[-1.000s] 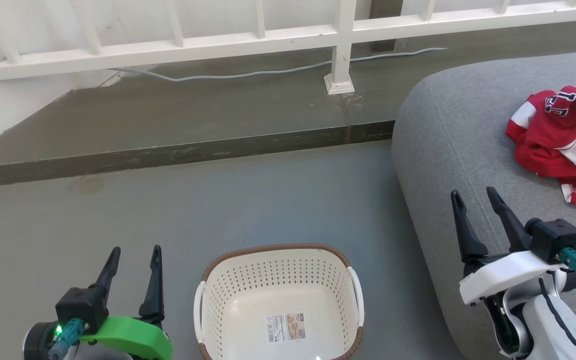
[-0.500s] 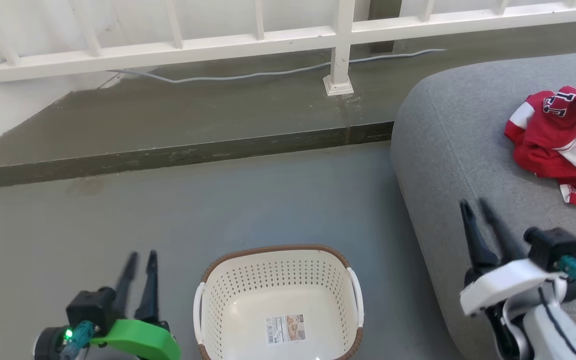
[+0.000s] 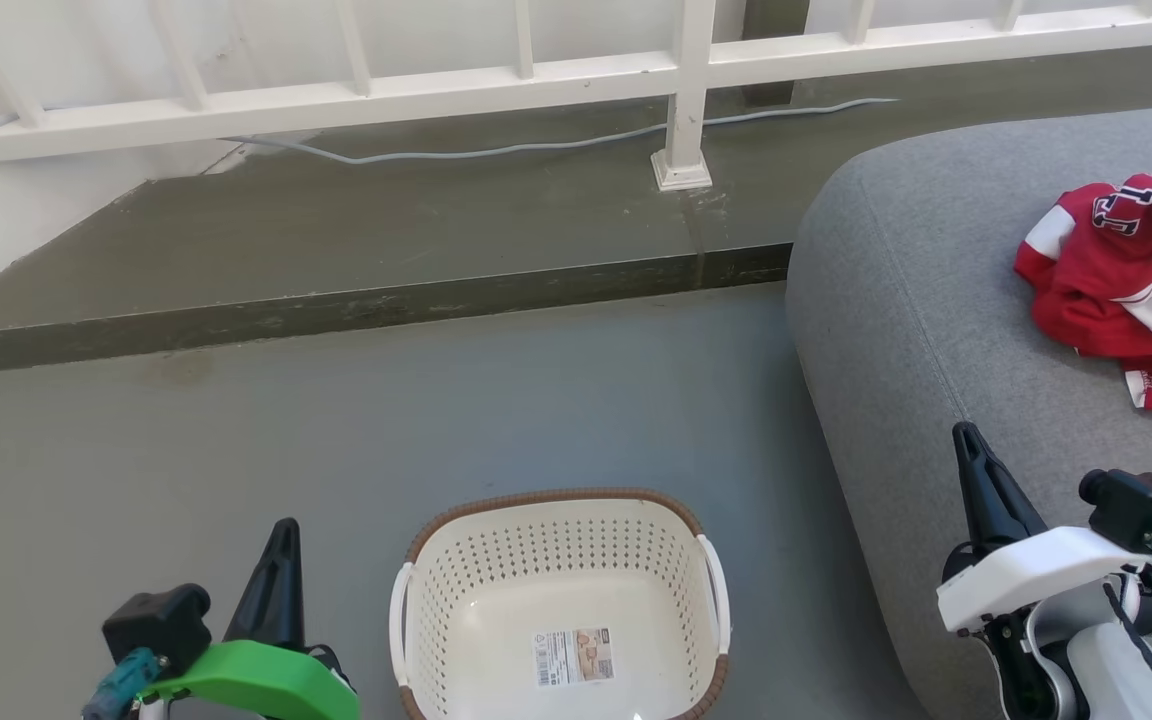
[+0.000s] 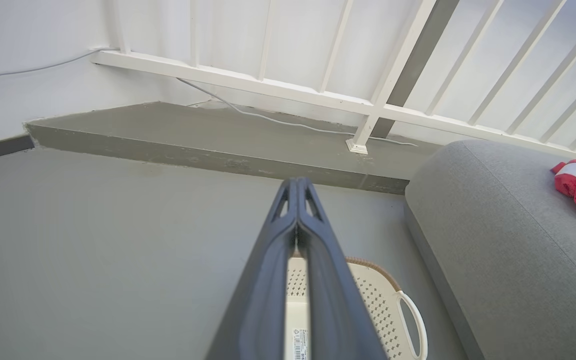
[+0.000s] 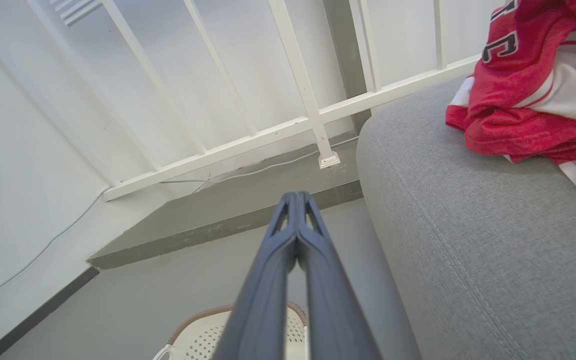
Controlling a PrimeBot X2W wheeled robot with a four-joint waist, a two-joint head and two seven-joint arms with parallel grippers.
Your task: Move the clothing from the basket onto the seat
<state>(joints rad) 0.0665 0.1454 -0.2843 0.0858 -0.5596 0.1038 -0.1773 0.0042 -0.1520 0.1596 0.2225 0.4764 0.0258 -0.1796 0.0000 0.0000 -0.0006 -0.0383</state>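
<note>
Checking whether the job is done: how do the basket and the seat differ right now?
The basket is cream perforated plastic, holding only a label sticker; the seat is grey woven fabric with the red clothing lying on it. The basket is small, the seat far bigger. Both have rounded corners.

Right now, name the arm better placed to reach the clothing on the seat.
Right: the right gripper is by the seat, on the side of the clothing; the left gripper sits left of the basket, over the floor.
</note>
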